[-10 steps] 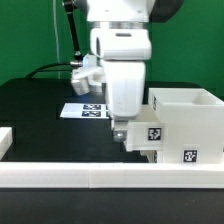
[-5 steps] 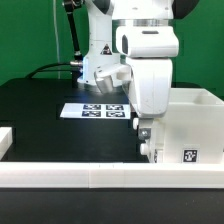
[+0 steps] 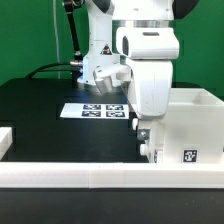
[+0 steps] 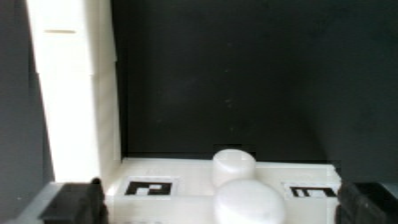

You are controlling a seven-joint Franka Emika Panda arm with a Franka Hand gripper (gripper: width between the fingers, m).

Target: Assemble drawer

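Mostly smooth white plastic housing, boxy, tagged, matte black table

Housing at the exterior view's right, marker board farther left, rail nearest, gripper against housing's left side.

The exterior view looked down at a slant across the black table from just behind the long white rail at its near edge, facing the arm close up. The wrist view looked straight down past the gripper's dark fingers, very near the tabletop. Both views shared the white housing with its square tags.
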